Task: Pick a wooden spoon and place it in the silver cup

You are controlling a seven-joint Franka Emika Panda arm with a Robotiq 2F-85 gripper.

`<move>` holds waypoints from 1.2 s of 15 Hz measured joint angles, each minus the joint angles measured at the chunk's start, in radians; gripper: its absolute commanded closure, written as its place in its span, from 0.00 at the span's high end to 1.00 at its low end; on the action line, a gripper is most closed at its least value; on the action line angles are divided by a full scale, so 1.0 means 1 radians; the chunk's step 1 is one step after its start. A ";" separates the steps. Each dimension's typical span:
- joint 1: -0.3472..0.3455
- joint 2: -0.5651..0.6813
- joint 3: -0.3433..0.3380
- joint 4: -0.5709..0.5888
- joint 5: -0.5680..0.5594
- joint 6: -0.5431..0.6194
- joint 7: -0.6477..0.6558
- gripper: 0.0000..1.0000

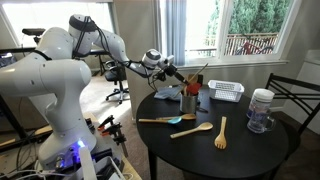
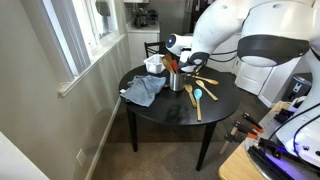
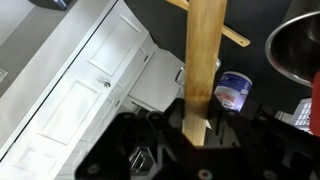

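My gripper (image 3: 200, 125) is shut on the handle of the wooden spoon (image 3: 205, 60), which runs straight up the middle of the wrist view. The spoon's bowl is out of frame there. The silver cup (image 3: 300, 50) shows its open rim at the upper right of that view, beside the spoon. In both exterior views the gripper (image 1: 166, 66) (image 2: 176, 60) hangs just above and beside the silver cup (image 1: 189, 100) (image 2: 176, 81), which stands upright on the round black table (image 1: 240, 155).
On the table lie a teal-headed utensil (image 1: 165, 119), a paler wooden spoon (image 1: 190, 130) and a wooden fork (image 1: 221, 133). A white mesh basket (image 1: 225, 91), a clear jar with a white lid (image 1: 261, 110) and a grey-blue cloth (image 2: 145, 90) surround the cup.
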 measured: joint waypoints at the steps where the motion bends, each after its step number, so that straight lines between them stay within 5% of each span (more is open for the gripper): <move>1: 0.000 0.013 0.000 0.017 -0.017 -0.001 0.009 0.11; 11: -0.022 0.106 0.009 0.197 -0.160 0.032 0.013 0.12; 18: -0.069 0.192 -0.012 0.251 -0.217 0.247 0.013 0.12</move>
